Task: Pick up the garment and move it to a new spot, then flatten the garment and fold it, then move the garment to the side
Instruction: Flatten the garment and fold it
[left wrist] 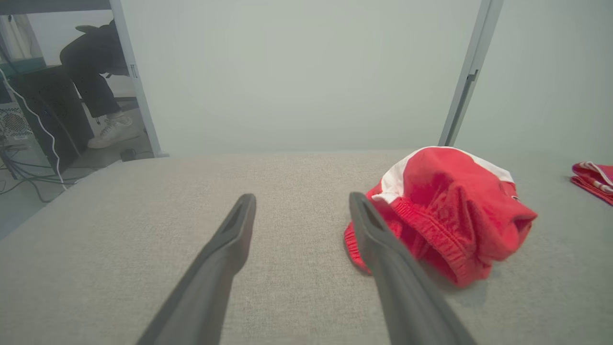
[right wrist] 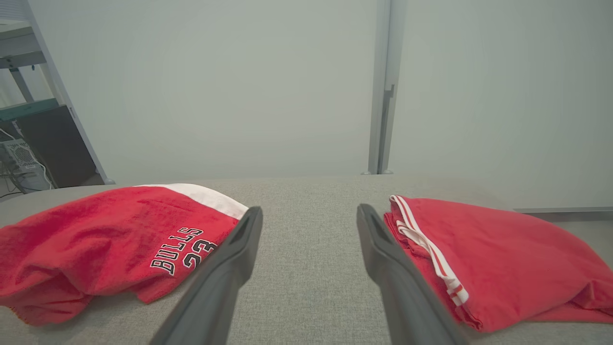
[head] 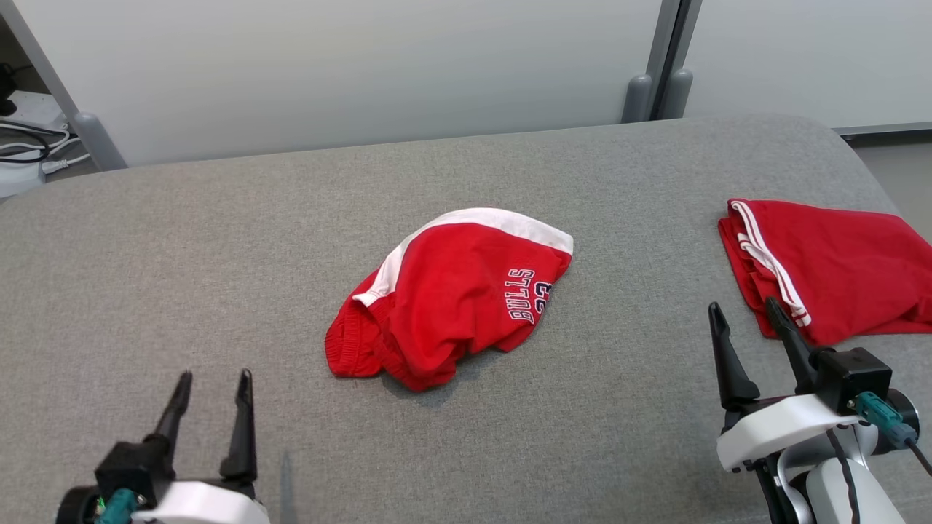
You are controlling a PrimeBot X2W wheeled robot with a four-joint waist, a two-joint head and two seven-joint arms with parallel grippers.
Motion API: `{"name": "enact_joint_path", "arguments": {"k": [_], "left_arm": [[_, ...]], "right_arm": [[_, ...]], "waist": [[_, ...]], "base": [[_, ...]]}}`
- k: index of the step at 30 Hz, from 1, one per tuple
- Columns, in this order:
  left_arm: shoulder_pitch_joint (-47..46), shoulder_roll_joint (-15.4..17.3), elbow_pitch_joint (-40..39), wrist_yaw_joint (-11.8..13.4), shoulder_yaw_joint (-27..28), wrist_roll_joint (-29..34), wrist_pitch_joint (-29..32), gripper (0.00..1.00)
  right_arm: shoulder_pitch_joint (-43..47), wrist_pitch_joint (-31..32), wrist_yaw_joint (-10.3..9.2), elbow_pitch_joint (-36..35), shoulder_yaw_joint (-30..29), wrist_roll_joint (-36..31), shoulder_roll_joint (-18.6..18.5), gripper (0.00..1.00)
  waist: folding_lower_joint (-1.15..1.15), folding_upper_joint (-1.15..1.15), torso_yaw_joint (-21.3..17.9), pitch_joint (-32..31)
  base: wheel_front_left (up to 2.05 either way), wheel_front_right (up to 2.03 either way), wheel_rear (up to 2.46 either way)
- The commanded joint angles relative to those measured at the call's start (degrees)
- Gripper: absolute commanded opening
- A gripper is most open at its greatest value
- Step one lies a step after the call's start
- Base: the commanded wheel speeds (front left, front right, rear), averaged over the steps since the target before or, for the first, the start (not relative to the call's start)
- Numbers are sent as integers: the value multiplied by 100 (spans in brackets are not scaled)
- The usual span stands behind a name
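Your left pincer [head: 216, 375] gapes wide and empty, the nearer one. The garment [head: 451, 291] lies crumpled mid-counter [head: 182, 240], ahead-right of it, long axis slanting away rightward. Your right pincer [head: 743, 306], also wide, hangs beside the folded cloth [head: 837, 269].

Matt red cloth garment [head: 451, 298] on coarse grey fabric surface [head: 182, 276].

Seeing the garment [head: 451, 291] lying on the table [head: 182, 240], near its middle. Finding a folded cloth [head: 837, 269] lying well apart, rightward.
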Motion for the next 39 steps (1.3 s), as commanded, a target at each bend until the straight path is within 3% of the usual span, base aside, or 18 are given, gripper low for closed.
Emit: {"name": "enact_joint_path", "arguments": {"k": [1,8,15,32,39], "left_arm": [[-60,14,-175,-51,190,100,-50,100],[-10,-293,219,-531,61,218,-50,100],[-711,-388,1133,-817,-258,288,-50,100],[-2608,42,2864,-901,-393,304,-50,100],[-3213,431,3768,-866,-1218,1290,-50,100]], "right_arm": [[-33,-77,-1,-165,84,34,-24,100],[-76,-77,-1,-188,155,41,12,100],[-255,-77,-1,-180,354,57,50,100],[-431,-77,-1,-161,463,65,71,100],[-505,-77,-1,-129,504,74,89,100]], "waist": [[0,0,3,-3],[0,0,-74,134],[0,0,-285,319],[0,0,-751,570],[0,0,-861,664]], "base": [[0,0,0],[0,0,0],[0,0,0],[0,0,0],[0,0,0]]}}
